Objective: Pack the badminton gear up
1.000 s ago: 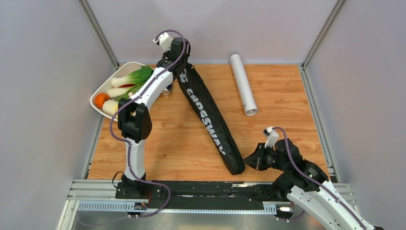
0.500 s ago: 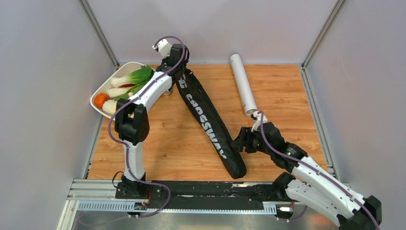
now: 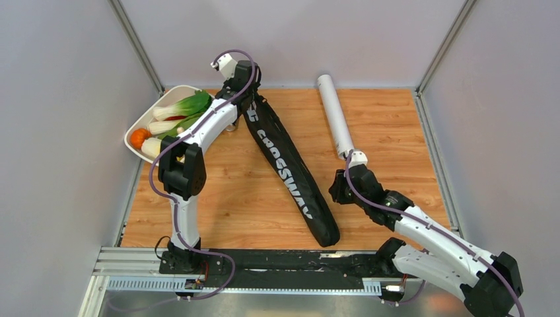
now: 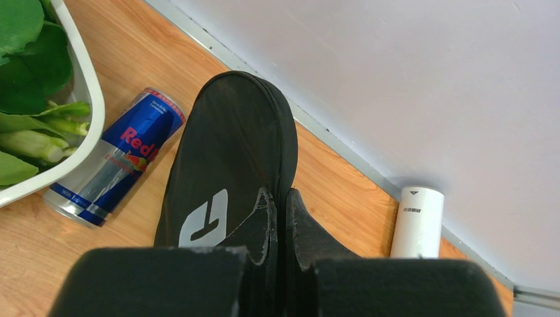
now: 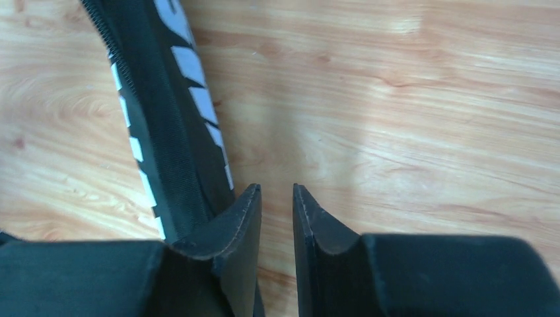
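The black "CROSSWAY" racket bag (image 3: 290, 175) lies diagonally across the wooden table. My left gripper (image 3: 245, 92) is at its far end, shut on the bag's edge; the left wrist view shows the fingers (image 4: 279, 195) pinching the black fabric (image 4: 224, 145). My right gripper (image 3: 335, 191) hovers just right of the bag's middle. In the right wrist view its jaws (image 5: 276, 188) stand slightly apart with only bare wood between them, and the bag (image 5: 165, 112) is to their left. The white tube (image 3: 335, 115) lies at the back, also in the left wrist view (image 4: 416, 221). No rackets or shuttlecocks show.
A white tray (image 3: 135, 125) of vegetables stands at the far left. A blue-silver drink can (image 4: 115, 158) lies between the tray and the bag's far end. Grey walls close in the table at the back and on both sides.
My right arm has moved from the bag's near end up and away to beside its middle, near the tube's near end. The left gripper dropped slightly, still holding the bag.
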Robot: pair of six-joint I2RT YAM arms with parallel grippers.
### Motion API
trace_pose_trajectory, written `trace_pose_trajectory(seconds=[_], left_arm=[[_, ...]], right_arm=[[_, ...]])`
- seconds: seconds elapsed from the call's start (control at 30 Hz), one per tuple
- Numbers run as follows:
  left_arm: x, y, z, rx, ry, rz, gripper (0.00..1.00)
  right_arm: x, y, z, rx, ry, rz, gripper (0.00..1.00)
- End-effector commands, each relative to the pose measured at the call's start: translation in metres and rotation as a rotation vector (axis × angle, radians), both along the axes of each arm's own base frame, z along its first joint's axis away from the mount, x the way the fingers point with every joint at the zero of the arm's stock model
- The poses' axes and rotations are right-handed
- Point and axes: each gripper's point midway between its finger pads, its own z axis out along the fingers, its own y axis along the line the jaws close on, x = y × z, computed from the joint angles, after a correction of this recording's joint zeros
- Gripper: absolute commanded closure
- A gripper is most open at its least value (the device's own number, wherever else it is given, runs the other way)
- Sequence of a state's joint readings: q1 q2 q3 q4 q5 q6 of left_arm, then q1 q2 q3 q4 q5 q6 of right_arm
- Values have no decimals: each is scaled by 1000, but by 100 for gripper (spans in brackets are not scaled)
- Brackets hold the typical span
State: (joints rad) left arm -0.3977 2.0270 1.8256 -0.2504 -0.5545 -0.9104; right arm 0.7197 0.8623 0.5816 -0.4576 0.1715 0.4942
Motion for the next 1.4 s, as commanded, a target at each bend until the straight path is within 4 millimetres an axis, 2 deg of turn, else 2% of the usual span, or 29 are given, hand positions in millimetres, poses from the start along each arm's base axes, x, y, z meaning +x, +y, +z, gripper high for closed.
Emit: trace_pose_trajectory(seconds=[0.0,0.07,0.2,0.27,0.37,0.5,0.57,0.6,0.67,0.73,0.83,0.93,1.03,1.13,1.37], left_arm=[[-4,1,45,-7,-95,-26,100],[-5,1,46,-8,-95,-29,100],[-7,2,45,-5,-94,-28,100],[-7,2,47,-6,-96,-30,100],[-8,1,47,-7,-94,-32,100],[-9,1,47,-7,-94,-36,100],[-9,1,47,-6,-93,-35,100],[-9,1,48,-7,-94,-36,100],[-10,1,48,-6,-95,-37,100],[-10,1,48,1,-93,-39,100],[-10,2,48,13,-93,-40,100],[-9,2,49,19,-97,-44,100],[-9,1,49,12,-98,-48,100],[-10,0,48,6,-96,-47,100],[-12,1,45,6,-87,-39,100]], right_arm=[[18,-14,30,7,-101,-121,74],[16,-5,42,48,-122,-74,69],[5,29,62,155,-150,117,50],[2,35,61,157,-145,148,41],[1,41,49,123,-132,174,29],[-2,50,33,79,-97,212,24],[3,44,24,24,-94,160,25],[7,36,19,-10,-89,114,29],[15,14,13,-75,-81,-18,42],[18,-3,18,-98,-95,-116,56],[18,-14,34,-50,-144,-177,61],[18,-21,34,-43,-172,-203,63],[18,-17,26,-43,-158,-191,65],[16,-5,25,-16,-140,-142,64],[3,27,56,144,-96,-30,51]])
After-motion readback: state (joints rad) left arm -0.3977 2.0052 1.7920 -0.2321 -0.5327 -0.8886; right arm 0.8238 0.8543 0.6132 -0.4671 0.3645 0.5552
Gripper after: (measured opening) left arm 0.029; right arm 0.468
